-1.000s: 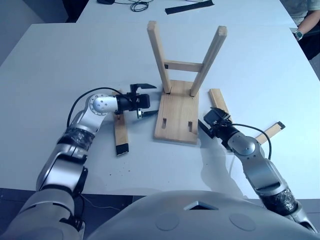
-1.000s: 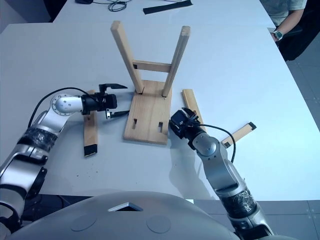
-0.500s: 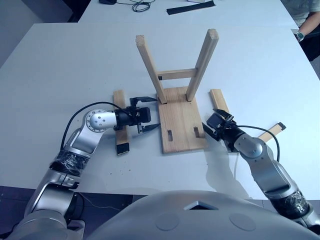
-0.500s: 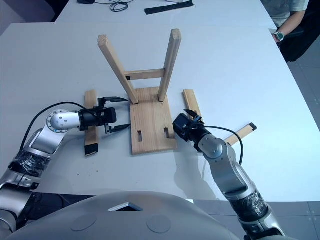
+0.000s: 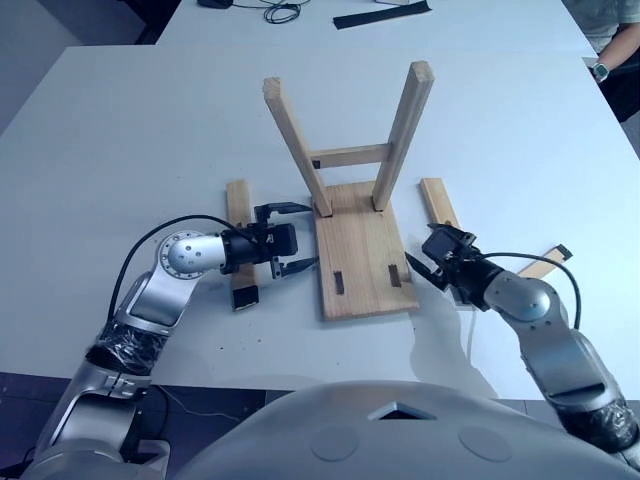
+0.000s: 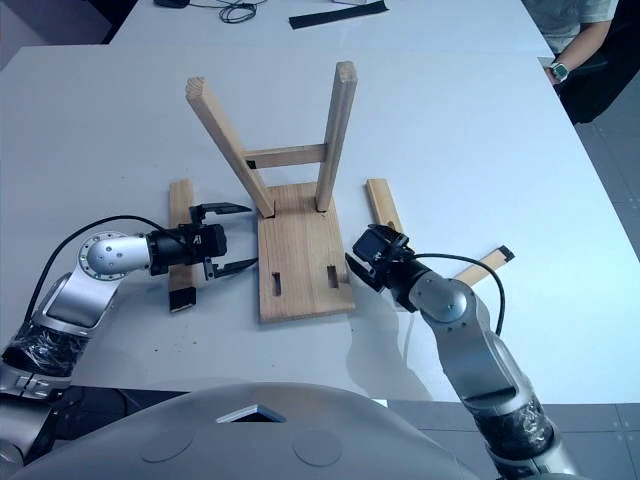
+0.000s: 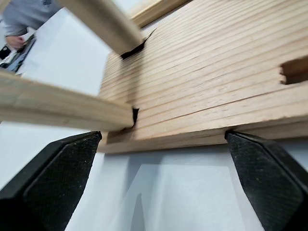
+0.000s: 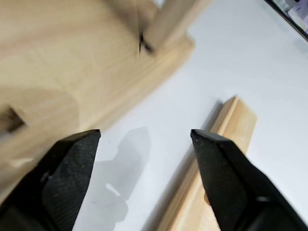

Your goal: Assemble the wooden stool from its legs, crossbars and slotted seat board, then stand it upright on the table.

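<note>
1. Pale wood seat board [image 5: 365, 250] lies flat at the centre of the frame on the white table [image 5: 120, 120]. Two legs [image 5: 295, 135] stand in its far slots, a crossbar [image 5: 350, 157] joins them, and the two near slots are empty.
2. My left claw [image 5: 298, 237] is spread wide just left of the board's edge, and my right claw [image 5: 424, 252] is part open just beside its right edge. Neither holds anything.
3. One spare leg [image 5: 240, 235] lies left of centre, under my left arm. A second spare leg [image 5: 438, 203] lies right of centre.
4. I judge the wood stiff, light and dry. It is not fragile, but the half-built frame looks top-heavy and its joints may be loose.
5. I would pinch a spare leg across its flat faces near the middle, and steady the board by its thin side edges.
</note>
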Motion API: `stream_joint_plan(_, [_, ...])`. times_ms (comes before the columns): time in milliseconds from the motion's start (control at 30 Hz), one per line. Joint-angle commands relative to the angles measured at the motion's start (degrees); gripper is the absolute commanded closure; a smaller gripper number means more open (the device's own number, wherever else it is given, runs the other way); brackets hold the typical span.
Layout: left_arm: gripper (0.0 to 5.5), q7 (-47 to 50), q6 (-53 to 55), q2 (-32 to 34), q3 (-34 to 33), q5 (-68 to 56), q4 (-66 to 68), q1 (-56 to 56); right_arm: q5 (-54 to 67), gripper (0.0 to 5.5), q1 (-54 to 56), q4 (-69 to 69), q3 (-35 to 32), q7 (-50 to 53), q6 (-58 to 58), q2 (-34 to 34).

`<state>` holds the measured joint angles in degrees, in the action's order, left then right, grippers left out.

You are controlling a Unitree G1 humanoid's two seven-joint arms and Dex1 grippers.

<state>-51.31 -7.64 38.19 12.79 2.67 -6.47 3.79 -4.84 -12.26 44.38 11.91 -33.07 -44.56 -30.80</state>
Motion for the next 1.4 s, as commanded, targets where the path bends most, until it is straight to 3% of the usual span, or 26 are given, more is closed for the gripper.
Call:
stream_joint_plan(33, [0.72,2.13,0.84,-0.6,-1.83,-0.66,-0.31,-0.27,7.6,2.05,2.23,4.55,-6.13,-4.25,-5.19,-0.97])
stream_joint_plan(133, [0.72,3.09,1.38,-0.83,-2.01,-0.55,-1.57,-1.34,9.42,2.05,3.1,3.3,-12.54,-5.13,-6.12,-4.05])
stream_joint_plan(267, [0.72,5.92,3.84,-0.84,-4.06,-0.99,-7.27,-6.55,8.35,2.05,3.1,-6.23,-25.95,-3.57,-9.68,-10.01])
stream_joint_plan(467, [0.72,12.7,10.22,-2.27,-9.53,-0.99,-18.44,-18.18,12.6,1.17,6.15,-8.82,-38.49,-2.7,-32.72,-11.05])
stream_joint_plan(600, [0.72,16.63,13.89,-4.66,-9.6,0.31,-24.08,-22.83,15.08,1.05,13.11,-6.14,-41.4,0.49,-47.68,-4.91])
stream_joint_plan(767, [0.72,18.96,16.19,-6.35,-7.39,2.25,-26.77,-23.78,18.12,1.05,10.99,-1.55,-43.28,7.87,-47.94,3.74])
stream_joint_plan(1067, [0.72,19.4,16.72,-6.59,-6.3,3.31,-27.76,-24.57,19.87,1.05,5.5,2.15,-44.71,18.05,-47.94,5.46])
stream_joint_plan(1400, [0.72,17.7,16.1,-5.16,-5.66,3.08,-27.2,-23.38,19.89,1.05,-1.65,4.4,-44.04,26.98,-47.93,16.83])
